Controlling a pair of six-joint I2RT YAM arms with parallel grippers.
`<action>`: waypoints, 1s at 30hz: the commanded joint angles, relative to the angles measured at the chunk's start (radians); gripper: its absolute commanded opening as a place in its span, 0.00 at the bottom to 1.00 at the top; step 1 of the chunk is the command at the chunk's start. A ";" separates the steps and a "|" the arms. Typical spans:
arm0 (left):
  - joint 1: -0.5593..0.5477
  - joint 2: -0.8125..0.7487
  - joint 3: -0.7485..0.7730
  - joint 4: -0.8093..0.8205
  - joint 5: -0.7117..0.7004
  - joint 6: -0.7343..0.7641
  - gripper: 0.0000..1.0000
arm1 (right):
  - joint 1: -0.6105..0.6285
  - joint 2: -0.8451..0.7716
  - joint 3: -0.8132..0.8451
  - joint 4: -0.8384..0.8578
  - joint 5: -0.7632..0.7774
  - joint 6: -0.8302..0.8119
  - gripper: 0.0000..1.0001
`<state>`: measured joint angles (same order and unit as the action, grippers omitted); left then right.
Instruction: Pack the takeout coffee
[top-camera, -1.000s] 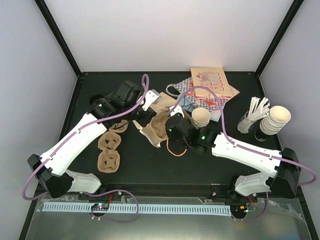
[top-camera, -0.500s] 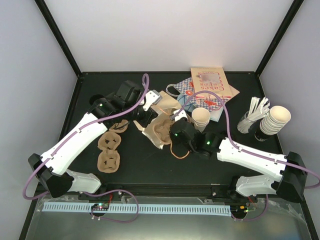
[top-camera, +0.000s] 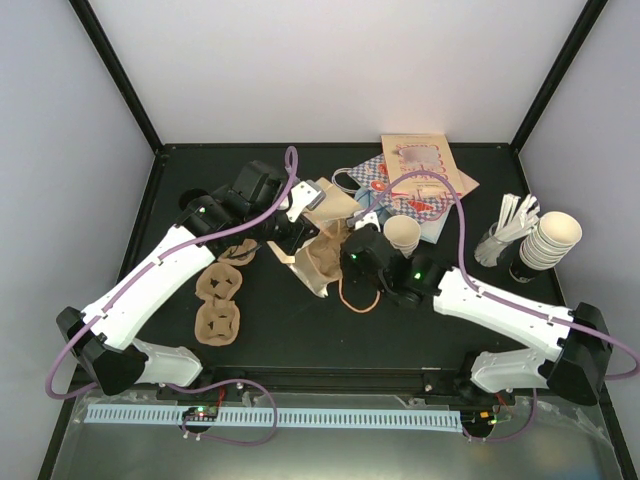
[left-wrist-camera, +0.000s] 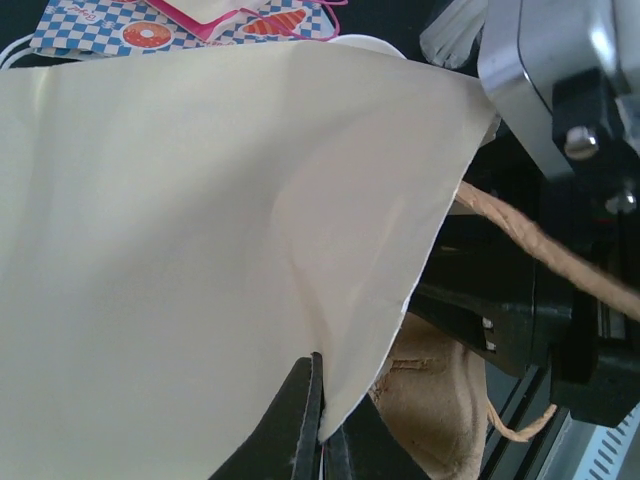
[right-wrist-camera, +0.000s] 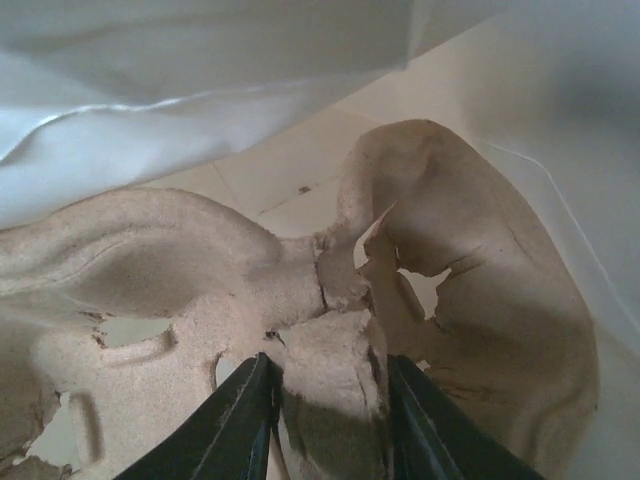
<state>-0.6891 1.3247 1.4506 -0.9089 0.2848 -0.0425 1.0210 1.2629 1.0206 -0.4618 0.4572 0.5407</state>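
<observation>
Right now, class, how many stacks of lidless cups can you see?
2. A mid-table stack stands beside the right arm, near the printed bags; a right-edge stack sits by the white sticks. More may hide behind the arms.

- Table (top-camera: 300, 330): matt black.
- Left arm (top-camera: 150, 285) and right arm (top-camera: 500, 305): white shells with black joints and a small green light on each.
- Cable (top-camera: 290, 172): purple.
- Paper bag (top-camera: 325, 250), centre of the top view: tan. It looks pale cream in the left wrist view.
- Bag handle (left-wrist-camera: 540, 250): tan-brown twine.
- Cup carriers (top-camera: 218, 300), left of centre: plain brown moulded cardboard.
- Cup carrier (right-wrist-camera: 330, 290) filling the right wrist view: beige-brown.
- Left gripper (left-wrist-camera: 322, 410) and right gripper (right-wrist-camera: 330, 400): black fingers.
- Checked paper (top-camera: 385, 180), upper centre-right: blue-and-white check with orange-red doughnut motifs.
- Printed bag (top-camera: 415, 158): tan with pink-red print.
- Stacked cups (top-camera: 552, 238) and single cup (top-camera: 402, 235): cream.
</observation>
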 joint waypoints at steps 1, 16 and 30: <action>-0.005 0.000 0.008 0.015 0.030 -0.006 0.01 | -0.048 -0.029 0.017 -0.019 -0.047 0.060 0.33; -0.004 0.005 0.001 0.007 0.006 0.007 0.09 | -0.126 -0.039 0.026 -0.042 -0.139 0.059 0.33; -0.006 -0.038 0.002 -0.003 -0.018 -0.023 0.55 | -0.125 0.032 0.048 -0.048 -0.158 -0.031 0.33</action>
<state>-0.6895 1.3212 1.4395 -0.9092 0.2745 -0.0555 0.9012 1.2808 1.0340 -0.5240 0.2920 0.5388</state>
